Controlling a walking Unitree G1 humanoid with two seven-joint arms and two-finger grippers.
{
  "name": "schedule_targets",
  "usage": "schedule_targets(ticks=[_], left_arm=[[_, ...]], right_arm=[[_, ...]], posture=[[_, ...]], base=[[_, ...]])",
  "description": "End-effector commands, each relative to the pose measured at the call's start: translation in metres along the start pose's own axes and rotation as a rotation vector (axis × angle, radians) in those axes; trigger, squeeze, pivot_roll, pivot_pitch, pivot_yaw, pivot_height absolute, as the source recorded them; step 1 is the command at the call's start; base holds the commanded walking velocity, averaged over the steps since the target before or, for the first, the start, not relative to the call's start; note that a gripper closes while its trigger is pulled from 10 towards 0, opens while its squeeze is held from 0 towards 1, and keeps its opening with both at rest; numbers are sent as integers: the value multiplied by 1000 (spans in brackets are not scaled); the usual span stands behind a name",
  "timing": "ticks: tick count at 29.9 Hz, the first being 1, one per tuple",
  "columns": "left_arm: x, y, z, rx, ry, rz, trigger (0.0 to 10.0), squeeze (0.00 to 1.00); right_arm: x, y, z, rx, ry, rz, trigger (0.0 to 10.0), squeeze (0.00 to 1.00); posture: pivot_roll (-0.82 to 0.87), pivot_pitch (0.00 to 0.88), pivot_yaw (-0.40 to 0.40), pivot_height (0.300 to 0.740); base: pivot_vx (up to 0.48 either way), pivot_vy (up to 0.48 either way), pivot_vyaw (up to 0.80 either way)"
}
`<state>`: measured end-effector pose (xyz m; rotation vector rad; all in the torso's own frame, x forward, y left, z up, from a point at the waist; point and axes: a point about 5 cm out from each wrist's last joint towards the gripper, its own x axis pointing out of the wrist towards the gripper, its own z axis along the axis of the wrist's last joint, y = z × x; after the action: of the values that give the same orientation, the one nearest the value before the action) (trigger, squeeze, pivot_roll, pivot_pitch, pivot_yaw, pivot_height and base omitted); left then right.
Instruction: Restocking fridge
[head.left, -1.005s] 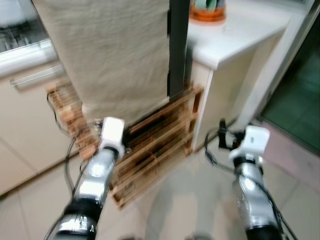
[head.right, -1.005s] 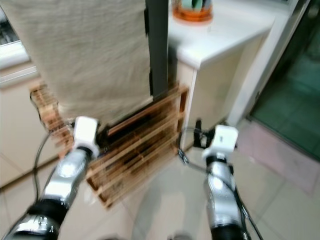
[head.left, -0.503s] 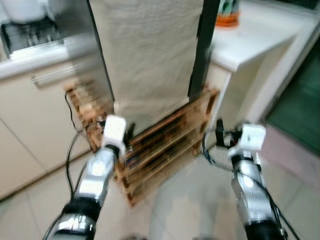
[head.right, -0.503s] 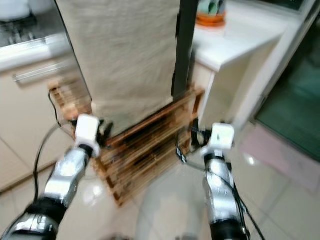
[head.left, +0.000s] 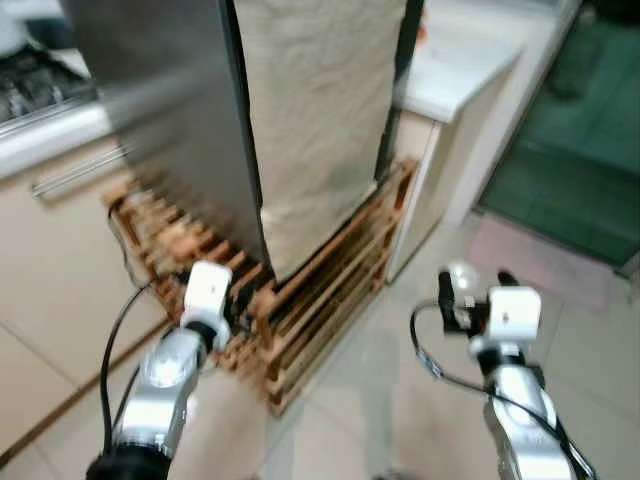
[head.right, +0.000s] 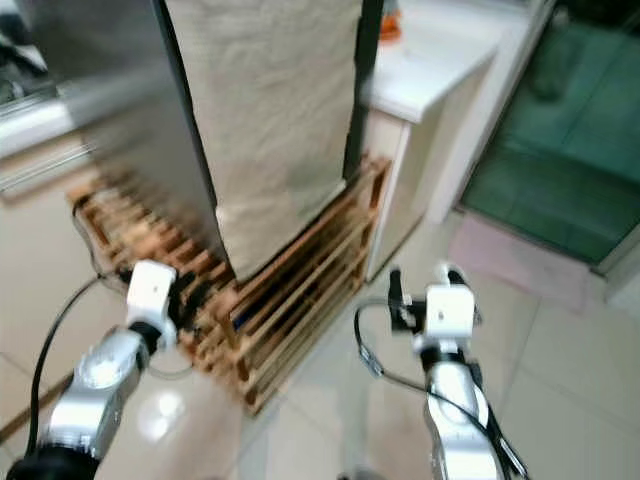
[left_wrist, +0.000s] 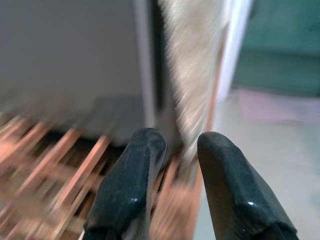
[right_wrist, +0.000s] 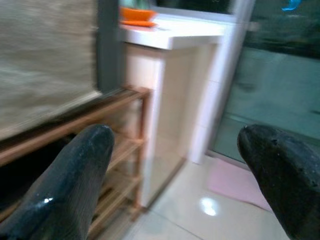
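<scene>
We take the wooden slatted rack (head.left: 300, 290) on the tiled floor (head.left: 400, 400) as our landmark. A tall grey fridge (head.left: 170, 110) stands on it, with a beige cloth (head.left: 320, 120) hanging down its front almost to the rack's top slats. Our left pincer (left_wrist: 172, 160) hovers just in front of the rack's near corner, its black fingers (left_wrist: 130, 185) a narrow gap apart and holding nothing (the view is blurred). Our right pincer (right_wrist: 175, 165) hangs over the floor to the right of the rack, fingers spread wide and empty. Behind the rack's right end stands a white table (head.left: 450, 75); an orange dish (right_wrist: 137, 14) sits on it.
</scene>
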<state>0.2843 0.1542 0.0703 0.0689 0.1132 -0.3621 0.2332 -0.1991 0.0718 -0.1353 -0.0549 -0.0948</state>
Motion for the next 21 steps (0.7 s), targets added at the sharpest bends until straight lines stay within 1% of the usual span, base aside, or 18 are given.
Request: schedule_targets(ticks=[1,3,6,8,9,14,16,19,20,21], left_arm=[[2,2,17,22,-86,12,10000,988],[5,-1,22,26,-105,-7,10000,1000],[12,-8,34,57,-131,-28,10000,1000],[13,-9,40,50,-138,-28,10000,1000],[14,-9,42,42,-142,-25,10000,1000],[17,-12,49,63,-151,-45,10000,1000],[23,-17,53,66,-144,-72,10000,1000],[37,-26,60,74,-121,-118,10000,1000],[43,-27,66,59,-128,-124,10000,596],[47,-28,71,53,-140,-123,10000,0]], right_arm=[[9,0,12,9,-50,-16,10000,0],[14,0,14,20,-57,-27,10000,0],[23,2,20,24,-72,-33,10000,0],[26,2,20,33,-62,-47,10000,0],[28,2,20,42,-55,-56,10000,0],[31,3,16,38,-42,-52,10000,0],[31,3,15,36,-38,-50,10000,0],[31,4,15,33,-31,-44,10000,0],[32,5,15,31,-33,-41,10000,0],[32,5,16,28,-36,-37,10000,0]], posture=[[-49,0,7,736],[-52,0,9,736],[-54,0,10,736],[-54,0,12,736],[-54,0,12,736],[-49,0,13,736],[-40,0,7,736],[-46,0,2,736],[-50,0,2,736],[-52,0,3,736]], base=[[0,0,0],[0,0,0],[0,0,0],[0,0,0],[0,0,0],[0,0,0],[0,0,0],[0,0,0],[0,0,0],[0,0,0]])
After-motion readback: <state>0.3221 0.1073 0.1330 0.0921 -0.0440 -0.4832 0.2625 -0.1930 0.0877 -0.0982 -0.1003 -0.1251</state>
